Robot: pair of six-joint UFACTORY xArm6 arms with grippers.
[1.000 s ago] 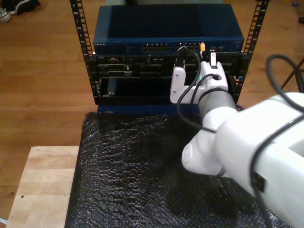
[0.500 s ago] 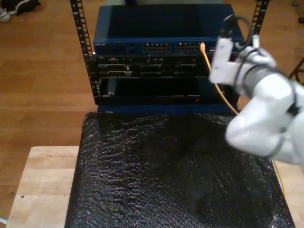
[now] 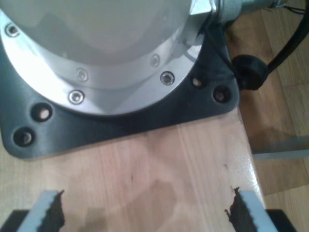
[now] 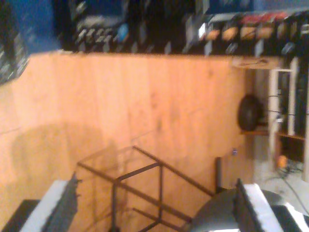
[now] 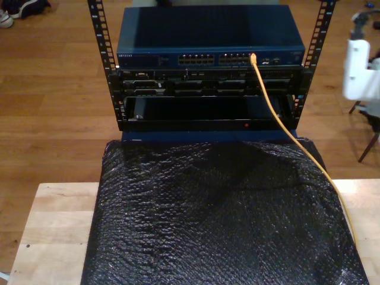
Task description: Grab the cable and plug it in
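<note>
Cable (image 5: 279,119): plug end sits at a port on the blue switch (image 5: 208,35) atop the rack (image 5: 104,65); the run drops toward the exterior view's right, over the black bubble-wrap sheet (image 5: 208,219) on the wooden counter (image 5: 53,219).

My first end effector (image 3: 145,212): released, nothing between the pads, above the counter by an arm base plate (image 3: 120,116). My second end effector (image 4: 154,208): released, empty, over open wood floor (image 4: 145,106).

An arm (image 5: 361,71) is at the exterior view's right edge.

Risk (judgement): seating unverified; slack on the sheet could snag a passing arm and pull the plug out.

Room: wood floor, shelving far off.
</note>
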